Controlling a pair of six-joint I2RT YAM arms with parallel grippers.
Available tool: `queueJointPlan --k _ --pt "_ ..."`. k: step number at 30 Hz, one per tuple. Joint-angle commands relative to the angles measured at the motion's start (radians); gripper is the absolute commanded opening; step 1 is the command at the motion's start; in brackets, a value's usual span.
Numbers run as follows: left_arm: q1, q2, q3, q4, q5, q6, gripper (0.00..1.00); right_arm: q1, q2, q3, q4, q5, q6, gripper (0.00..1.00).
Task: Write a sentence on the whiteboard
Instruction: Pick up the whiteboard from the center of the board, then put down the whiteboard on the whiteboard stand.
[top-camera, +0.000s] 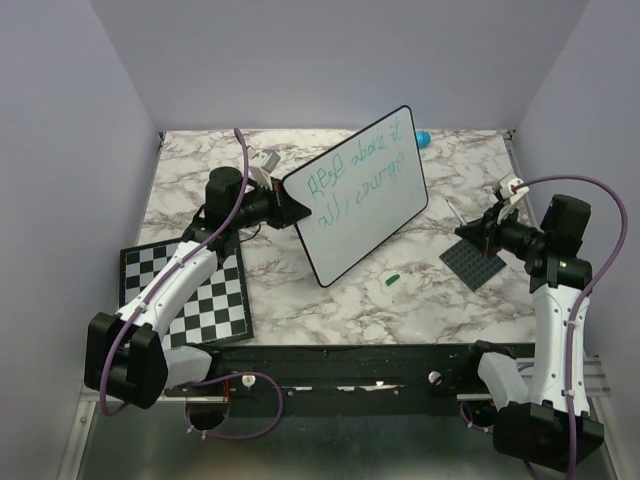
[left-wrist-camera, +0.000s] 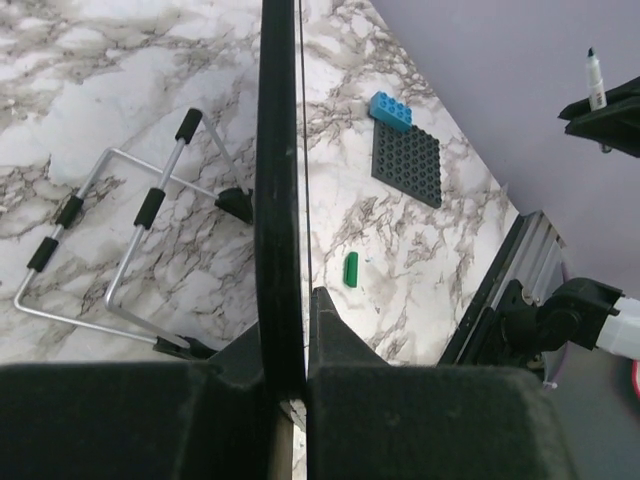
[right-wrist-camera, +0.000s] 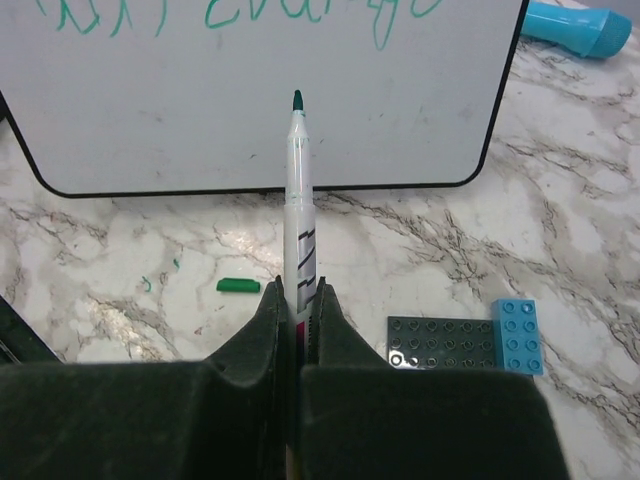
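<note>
The whiteboard (top-camera: 360, 215) is held up tilted over mid-table, its face toward the right arm. My left gripper (top-camera: 290, 205) is shut on its left rim; in the left wrist view the black rim (left-wrist-camera: 280, 180) runs between the fingers (left-wrist-camera: 335, 330). The sentence (top-camera: 355, 168) is two lines of green handwriting across the upper part of the board, and its lower line (right-wrist-camera: 300, 15) shows at the top of the right wrist view. My right gripper (right-wrist-camera: 298, 285) is shut on a white marker (right-wrist-camera: 298, 180). The marker's green tip points at the board (right-wrist-camera: 260, 110) but stays short of it.
A green marker cap (top-camera: 392, 279) lies on the marble in front of the board. A dark grey stud plate (top-camera: 475, 262) with a blue brick (right-wrist-camera: 518, 335) sits under the right gripper. A checkerboard (top-camera: 205, 290) lies at near left, a wire stand (left-wrist-camera: 120, 240) behind the board, a blue object (top-camera: 423, 138) at the back.
</note>
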Motion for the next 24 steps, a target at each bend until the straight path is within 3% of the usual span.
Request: queueJointPlan --k 1,7,15,24 --pt "0.007 -0.010 0.134 0.185 0.086 -0.019 0.00 -0.010 -0.009 -0.021 -0.022 -0.044 0.008 0.00" --pt "0.056 0.022 0.208 0.127 0.135 0.016 0.00 -0.015 -0.006 -0.035 -0.009 -0.050 0.015 0.01" --pt "0.172 0.080 0.294 -0.012 0.302 0.142 0.00 -0.015 -0.011 -0.044 -0.006 -0.062 0.015 0.01" --pt "0.212 0.108 0.305 -0.192 0.318 0.327 0.00 -0.016 -0.006 -0.060 -0.002 -0.081 0.012 0.00"
